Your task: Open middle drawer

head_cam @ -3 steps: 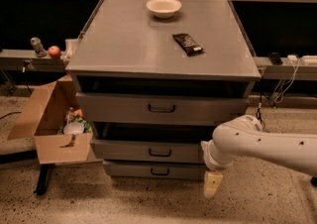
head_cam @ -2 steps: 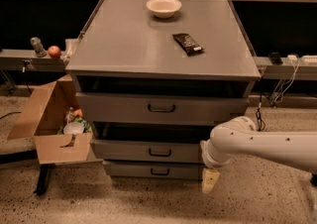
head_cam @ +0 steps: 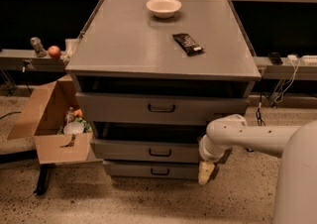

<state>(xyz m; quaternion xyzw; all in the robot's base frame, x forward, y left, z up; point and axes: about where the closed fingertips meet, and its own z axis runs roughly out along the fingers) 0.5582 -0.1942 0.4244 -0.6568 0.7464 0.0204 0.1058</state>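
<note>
The grey metal cabinet (head_cam: 124, 44) has three drawers stacked in its front. The middle drawer (head_cam: 129, 149) has a medium-height front panel with a small dark loop handle (head_cam: 160, 153) at its centre. A dark gap shows above its panel. My gripper (head_cam: 205, 172) hangs pale and pointing down from the white arm (head_cam: 247, 139). It is at the cabinet's lower right corner, level with the bottom drawer, to the right of and below the middle drawer's handle. It holds nothing that I can see.
The taller top drawer (head_cam: 161, 108) and the slim bottom drawer (head_cam: 148, 170) sit above and below. A white bowl (head_cam: 164, 6) and a dark packet (head_cam: 187, 43) lie on the cabinet top. An open cardboard box (head_cam: 52, 119) stands at the left. Cables (head_cam: 277, 89) hang at the right.
My arm and gripper have moved a little left and down, closer to the cabinet's lower right corner. The drawers have not moved.
</note>
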